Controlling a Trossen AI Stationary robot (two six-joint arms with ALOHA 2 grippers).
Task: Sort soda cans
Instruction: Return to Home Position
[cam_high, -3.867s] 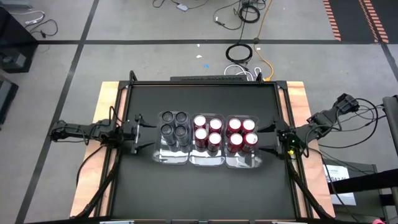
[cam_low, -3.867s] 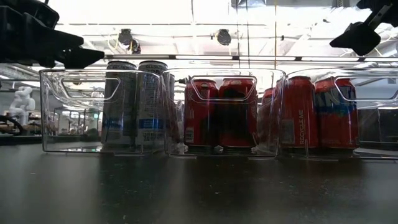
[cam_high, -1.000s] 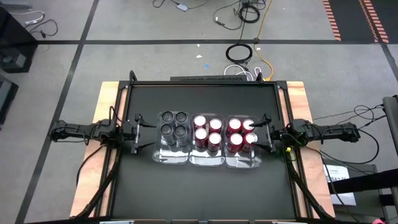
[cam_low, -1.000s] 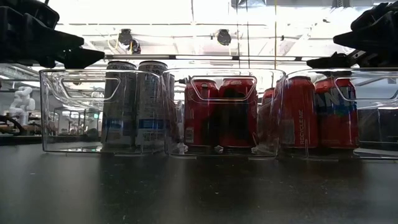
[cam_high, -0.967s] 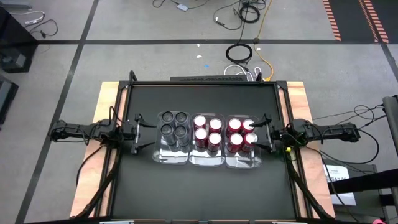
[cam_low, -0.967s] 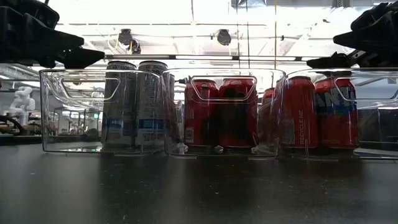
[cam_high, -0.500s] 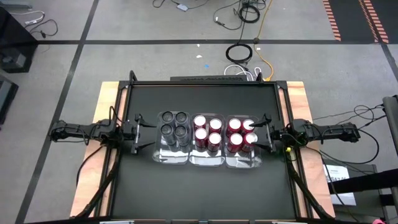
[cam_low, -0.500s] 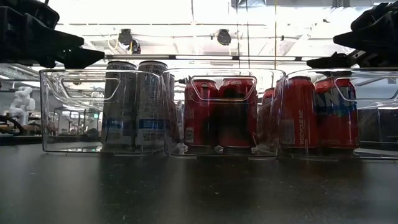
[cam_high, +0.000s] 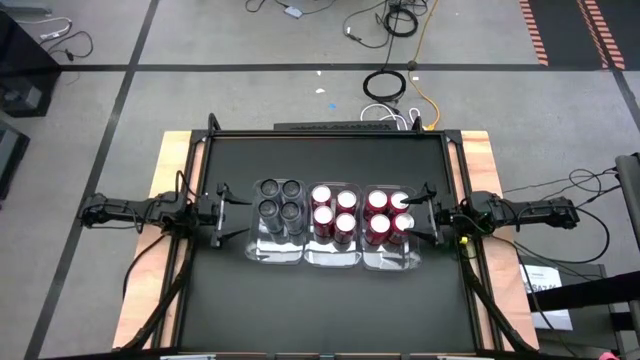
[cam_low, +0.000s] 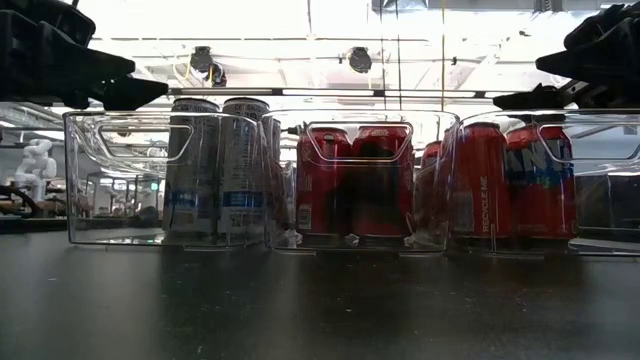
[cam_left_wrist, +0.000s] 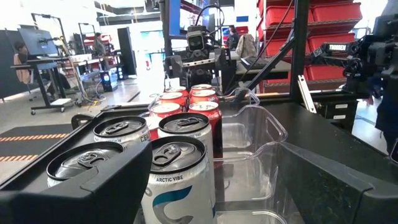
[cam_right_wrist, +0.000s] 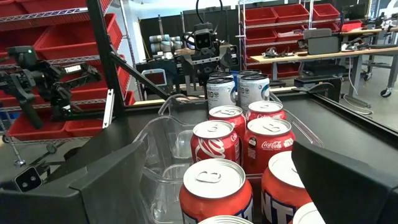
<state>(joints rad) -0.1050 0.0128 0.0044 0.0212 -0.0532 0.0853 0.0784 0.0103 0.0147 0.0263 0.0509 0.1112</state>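
Note:
Three clear trays stand side by side at the middle of the black table. The left tray (cam_high: 262, 250) holds several grey soda cans (cam_high: 280, 203), also seen up close as grey cans (cam_left_wrist: 180, 168). The middle tray (cam_low: 355, 125) and the right tray (cam_high: 412, 262) hold red soda cans (cam_high: 334, 212) and red cans (cam_right_wrist: 214, 186), all standing upright on their bottoms. My left gripper (cam_high: 222, 213) hovers open just left of the grey cans' tray. My right gripper (cam_high: 428, 213) hovers open with its fingertips over the right side of the right tray. Both point level at the trays.
The black table top (cam_high: 320, 300) stretches from the trays to the near edge and likewise to the far edge (cam_high: 320, 135). Wooden strips (cam_high: 175, 160) border it left and right. Cables (cam_high: 385, 85) lie on the floor beyond the far edge.

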